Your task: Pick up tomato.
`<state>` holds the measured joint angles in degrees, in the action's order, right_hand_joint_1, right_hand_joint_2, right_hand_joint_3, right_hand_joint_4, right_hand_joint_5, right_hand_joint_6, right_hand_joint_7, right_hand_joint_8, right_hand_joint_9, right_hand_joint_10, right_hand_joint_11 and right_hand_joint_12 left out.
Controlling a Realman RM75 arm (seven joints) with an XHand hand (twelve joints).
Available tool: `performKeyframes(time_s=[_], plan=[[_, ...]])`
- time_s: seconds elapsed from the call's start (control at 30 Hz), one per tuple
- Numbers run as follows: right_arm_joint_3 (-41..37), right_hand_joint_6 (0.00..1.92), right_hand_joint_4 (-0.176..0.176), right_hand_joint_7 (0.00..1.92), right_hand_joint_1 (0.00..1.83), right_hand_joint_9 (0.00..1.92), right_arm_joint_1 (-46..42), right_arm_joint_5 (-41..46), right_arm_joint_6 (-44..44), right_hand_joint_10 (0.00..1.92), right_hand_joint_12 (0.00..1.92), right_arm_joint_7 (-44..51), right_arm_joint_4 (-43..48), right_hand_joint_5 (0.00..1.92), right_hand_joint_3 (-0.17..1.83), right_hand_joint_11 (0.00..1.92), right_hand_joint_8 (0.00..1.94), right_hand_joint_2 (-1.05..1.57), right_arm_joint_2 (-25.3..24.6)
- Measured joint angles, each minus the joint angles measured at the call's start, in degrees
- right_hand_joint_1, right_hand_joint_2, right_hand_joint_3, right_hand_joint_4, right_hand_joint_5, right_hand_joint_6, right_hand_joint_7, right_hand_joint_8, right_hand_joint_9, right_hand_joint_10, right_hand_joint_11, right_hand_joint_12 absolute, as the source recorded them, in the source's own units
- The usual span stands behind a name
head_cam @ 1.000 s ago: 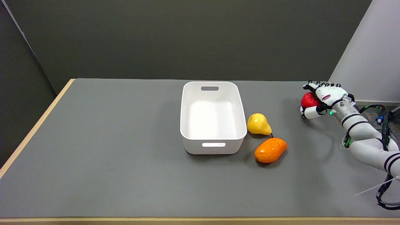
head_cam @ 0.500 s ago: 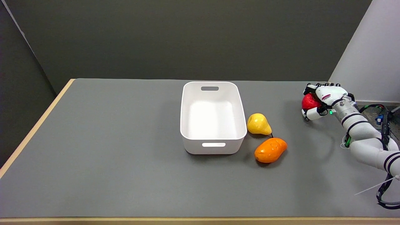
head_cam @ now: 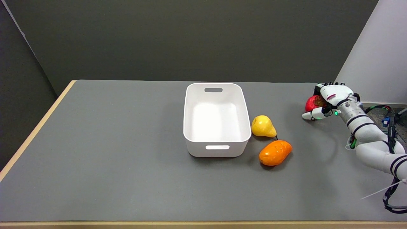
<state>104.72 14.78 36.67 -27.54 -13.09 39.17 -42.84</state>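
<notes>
Grey matte worktop [head_cam: 127, 165] edged in pale wood along the left and near sides. Behind, a dark grey-green wall [head_cam: 190, 38], plain and unlit. At upper right, a slanting white panel [head_cam: 378, 54] meeting the far corner. At far left, a darker wall section [head_cam: 19, 82] angling away. Soft, even overhead light, faint shadows only.
</notes>
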Motion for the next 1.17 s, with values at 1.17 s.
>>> performKeyframes(time_s=[1.17], plan=[[-4.79, 1.41, 0.176, 0.79, 1.48, 0.77, -5.15, -4.17, -17.35, 1.40, 1.62, -23.93, 29.92, 0.62, 0.30, 0.80, 1.40, 1.03, 1.28]])
